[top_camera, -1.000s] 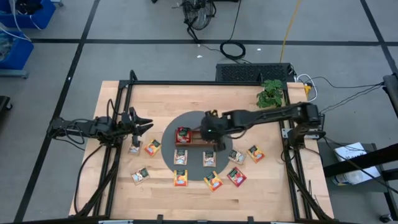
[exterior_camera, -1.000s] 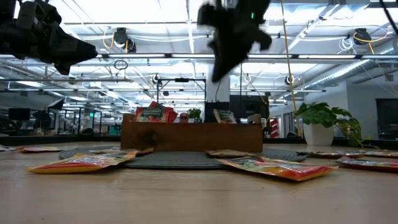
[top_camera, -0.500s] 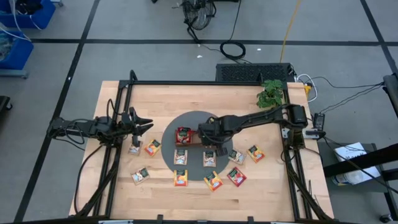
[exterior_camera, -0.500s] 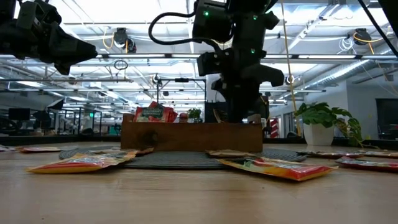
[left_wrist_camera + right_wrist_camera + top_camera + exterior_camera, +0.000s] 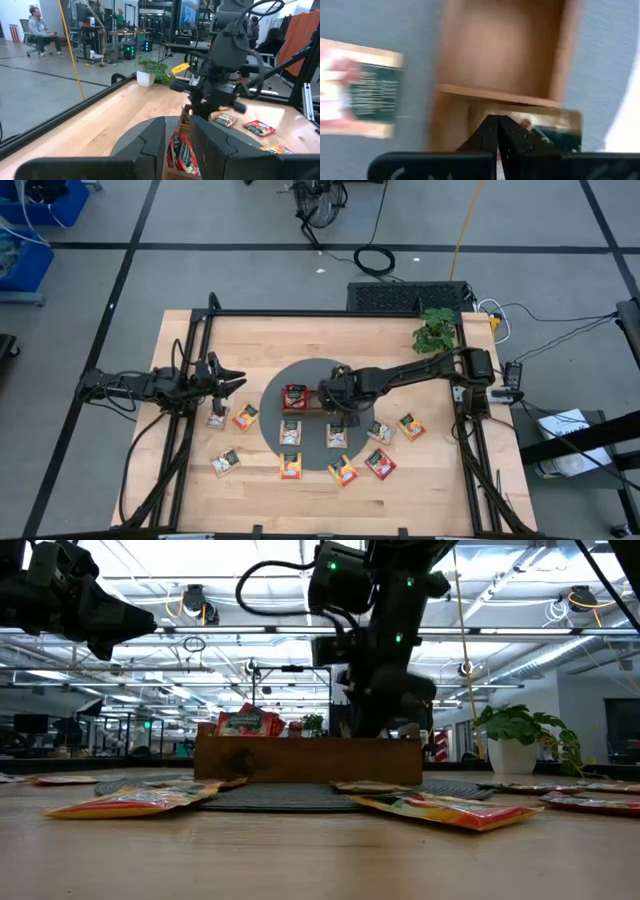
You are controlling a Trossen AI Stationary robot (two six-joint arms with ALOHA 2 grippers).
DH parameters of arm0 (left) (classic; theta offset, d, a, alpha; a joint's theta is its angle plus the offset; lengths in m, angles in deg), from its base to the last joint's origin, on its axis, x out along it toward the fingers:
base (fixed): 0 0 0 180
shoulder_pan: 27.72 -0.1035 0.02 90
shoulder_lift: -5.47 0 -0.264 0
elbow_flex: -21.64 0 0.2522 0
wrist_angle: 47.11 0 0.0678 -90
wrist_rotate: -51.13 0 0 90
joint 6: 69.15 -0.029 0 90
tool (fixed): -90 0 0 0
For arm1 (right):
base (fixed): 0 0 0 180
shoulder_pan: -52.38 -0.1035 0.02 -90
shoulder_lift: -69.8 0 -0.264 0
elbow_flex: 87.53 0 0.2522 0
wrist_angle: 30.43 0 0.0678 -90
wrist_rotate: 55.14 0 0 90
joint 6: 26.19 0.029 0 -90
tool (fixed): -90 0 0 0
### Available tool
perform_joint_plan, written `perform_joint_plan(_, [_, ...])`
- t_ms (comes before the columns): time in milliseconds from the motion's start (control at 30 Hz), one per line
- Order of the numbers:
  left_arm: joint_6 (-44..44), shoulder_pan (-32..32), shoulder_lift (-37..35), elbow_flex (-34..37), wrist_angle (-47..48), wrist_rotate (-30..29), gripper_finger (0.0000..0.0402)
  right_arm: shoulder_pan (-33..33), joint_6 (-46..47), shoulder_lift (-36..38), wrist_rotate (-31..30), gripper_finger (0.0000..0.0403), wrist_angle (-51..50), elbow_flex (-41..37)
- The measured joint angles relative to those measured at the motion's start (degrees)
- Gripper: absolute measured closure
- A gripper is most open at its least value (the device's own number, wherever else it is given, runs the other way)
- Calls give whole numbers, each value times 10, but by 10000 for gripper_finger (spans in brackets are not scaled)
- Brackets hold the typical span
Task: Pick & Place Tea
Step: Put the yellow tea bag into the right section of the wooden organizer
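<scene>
Two arms over a scattered tea layout, right one at the tray

Ten or so tea packets lie flat on the pale wooden table, spread in a loose arc across the grey round mat and the bare wood in front of it. A black frame borders the table. A small potted plant stands near the far right corner. Beyond the table, the high view shows grey floor with dark tape lines, coiled cables and a yellow cord.

The wooden tray sits at the mat's centre. Its left compartment holds red packets standing on edge.

Right gripper is down at the tray, over its right part, fingers pressed together. The right wrist view shows their closed tips just above a tray divider, with an empty compartment beyond and a whitish packet with dark print lying outside the tray wall. A printed packet lies right behind the tips; whether they pinch it is unclear, as that view is blurred.

Left gripper hangs above the table's left side, well clear of the tray, fingers slightly apart and holding nothing visible.

Low view only: an open hall with ceiling lights and ducting, packets lying nearly flat on the wood, red packets rising above the tray's front wall.

Left wrist view only: seated people at desks in the room behind, and the right arm standing over the tray.
</scene>
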Motion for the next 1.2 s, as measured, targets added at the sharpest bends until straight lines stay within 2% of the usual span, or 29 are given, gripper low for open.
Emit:
perform_joint_plan(167, [0, 0, 0, 0, 0, 0, 309, -1, 4, 0, -73, 403, 7, -5])
perform_joint_plan(500, [0, 0, 0, 0, 0, 0, 309, -25, 42, 37, -71, 403, 7, -5])
perform_joint_plan(600, [0, 0, 0, 0, 0, 0, 309, -44, 83, 67, -70, 403, -15, -5])
perform_joint_plan(733, [0, 0, 0, 0, 0, 0, 309, -73, 183, 113, -69, 403, -77, -6])
perform_joint_plan(833, [0, 0, 0, 0, 0, 0, 309, -89, 251, 147, -64, 400, -85, -34])
perform_joint_plan(967, [0, 0, 0, 0, 0, 0, 309, -99, 346, 188, -6, 355, -87, -104])
perform_joint_plan(1100, [0, 0, 0, 0, 0, 0, 309, -104, 463, 218, 67, 269, -61, -199])
perform_joint_plan(1200, [0, 0, 0, 0, 0, 0, 309, -114, 502, 227, 88, 196, -6, -273])
